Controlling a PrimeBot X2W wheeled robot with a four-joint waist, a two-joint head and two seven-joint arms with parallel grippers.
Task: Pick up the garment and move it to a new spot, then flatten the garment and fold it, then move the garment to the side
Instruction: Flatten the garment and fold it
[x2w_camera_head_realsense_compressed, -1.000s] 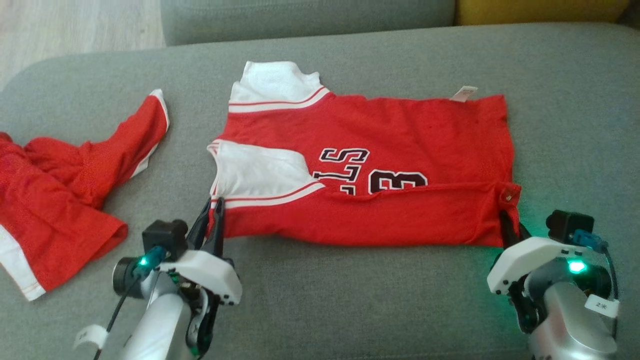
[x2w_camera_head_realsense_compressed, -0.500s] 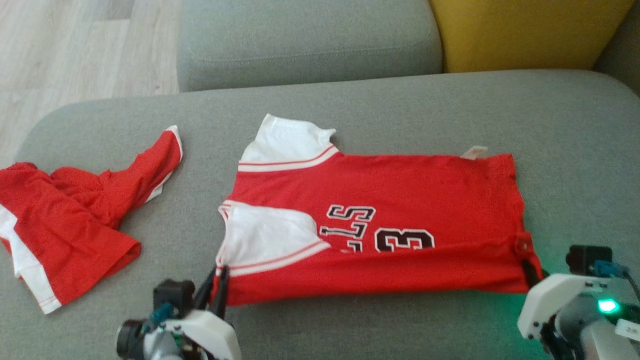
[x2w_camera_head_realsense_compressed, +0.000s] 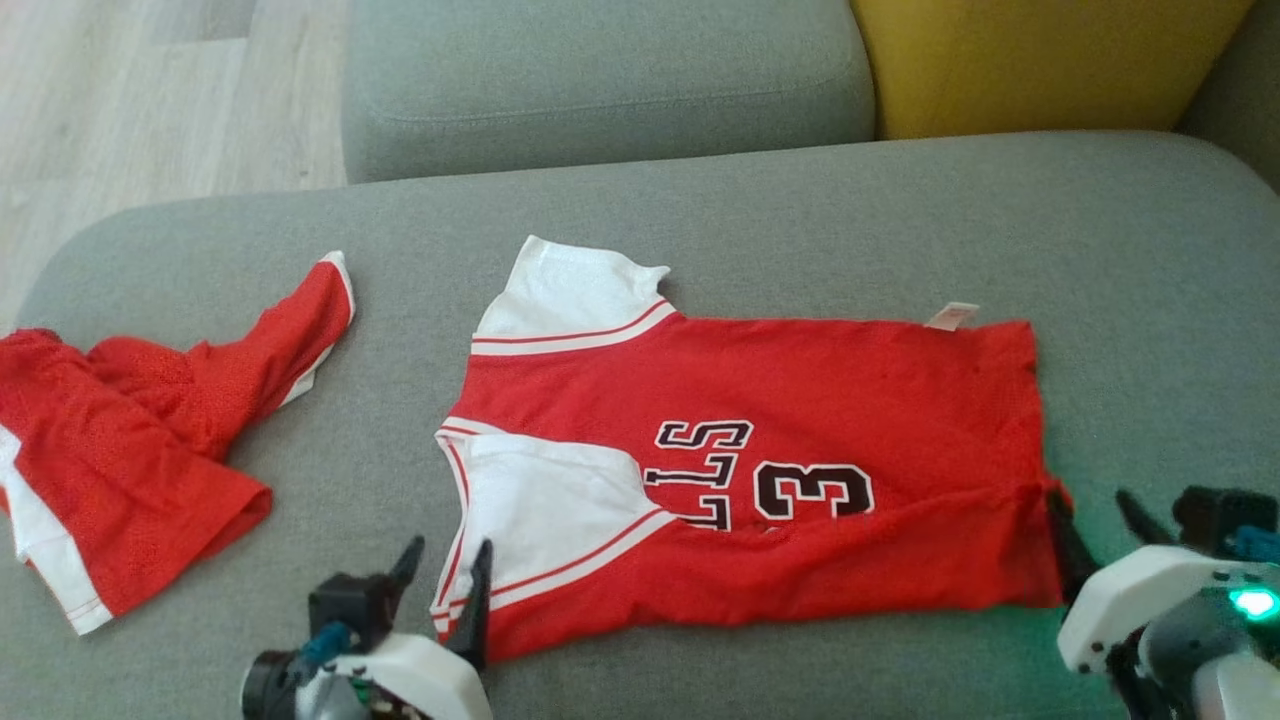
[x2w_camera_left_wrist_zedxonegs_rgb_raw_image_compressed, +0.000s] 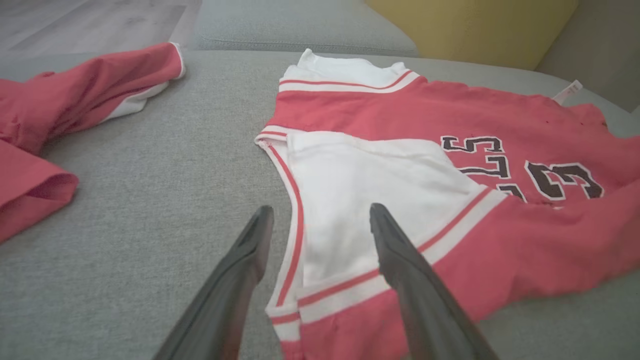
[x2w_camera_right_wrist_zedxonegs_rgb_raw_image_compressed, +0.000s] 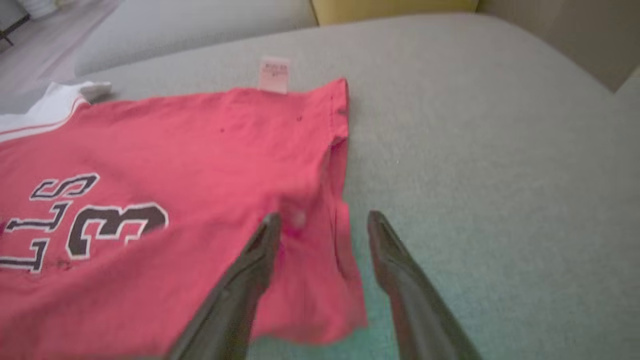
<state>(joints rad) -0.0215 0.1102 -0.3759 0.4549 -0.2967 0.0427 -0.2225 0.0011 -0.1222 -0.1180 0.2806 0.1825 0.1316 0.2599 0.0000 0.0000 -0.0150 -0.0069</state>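
Note:
The garment (x2w_camera_head_realsense_compressed: 800, 400) is a red jersey with white shoulders and dark lettering, spread sideways on the grey cushion (x2w_camera_head_realsense_compressed: 700, 210). My left gripper (x2w_camera_head_realsense_compressed: 447, 560) stands open at its near left corner. In the left wrist view the white shoulder panel (x2w_camera_left_wrist_zedxonegs_rgb_raw_image_compressed: 350, 190) lies loose between the spread gripper (x2w_camera_left_wrist_zedxonegs_rgb_raw_image_compressed: 320, 215) fingers. My right gripper (x2w_camera_head_realsense_compressed: 1088, 510) is open at the near right corner. In the right wrist view the red hem (x2w_camera_right_wrist_zedxonegs_rgb_raw_image_compressed: 320, 150) runs down between that gripper's (x2w_camera_right_wrist_zedxonegs_rgb_raw_image_compressed: 324, 220) fingers, with nothing pinched. A white label (x2w_camera_right_wrist_zedxonegs_rgb_raw_image_compressed: 274, 74) sticks out at the far hem.
A second red and white piece of clothing (x2w_camera_head_realsense_compressed: 130, 430) lies crumpled on the cushion's left part, also seen as a red heap (x2w_camera_left_wrist_zedxonegs_rgb_raw_image_compressed: 75, 95) in the left wrist view. Behind stand a grey cushion (x2w_camera_head_realsense_compressed: 600, 80) and a yellow one (x2w_camera_head_realsense_compressed: 1040, 60). Wooden floor (x2w_camera_head_realsense_compressed: 150, 90) shows at far left.
Both grippers went from shut on the garment's near edge to open. The raised near edge dropped flat, uncovering more lettering. The head camera tilted, so the whole picture shifted.

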